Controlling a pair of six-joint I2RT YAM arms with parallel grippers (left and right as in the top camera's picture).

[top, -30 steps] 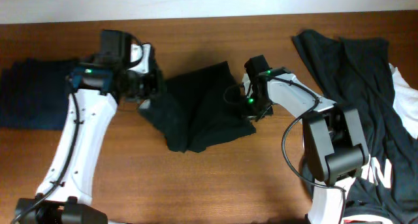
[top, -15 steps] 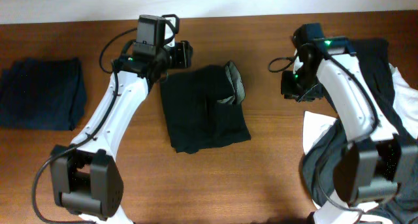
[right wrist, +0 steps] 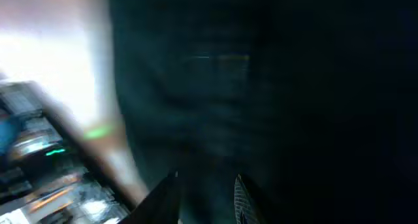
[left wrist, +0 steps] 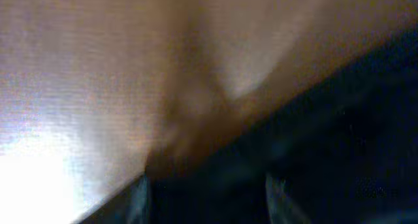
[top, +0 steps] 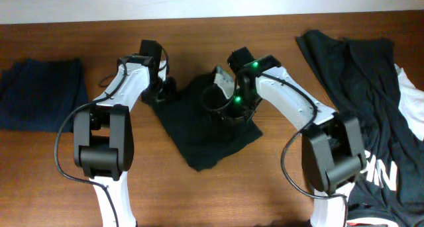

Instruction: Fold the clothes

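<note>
A black garment of the clothes [top: 205,131] lies skewed in the middle of the wooden table, with a pale-lined edge [top: 219,75] turned up at its far side. My left gripper [top: 161,89] is low at the garment's far left corner. In the blurred left wrist view its fingers stand apart over black cloth [left wrist: 313,132], so the gripper [left wrist: 209,194] is open. My right gripper [top: 228,102] is above the garment's middle. In its wrist view the gripper [right wrist: 206,194] shows a gap between the fingers, with dark fabric [right wrist: 196,87] filling most of the frame.
A folded dark blue garment [top: 41,94] lies at the left edge. A loose pile of black clothes [top: 364,75] with white lettering [top: 383,174] covers the right side. Bare wood [top: 265,187] shows in front of the centre garment.
Half a second ago both grippers were at the table's far side, apart from the garment. The left has come down onto its far edge, the right has risen over the garment, and the cloth now lies turned.
</note>
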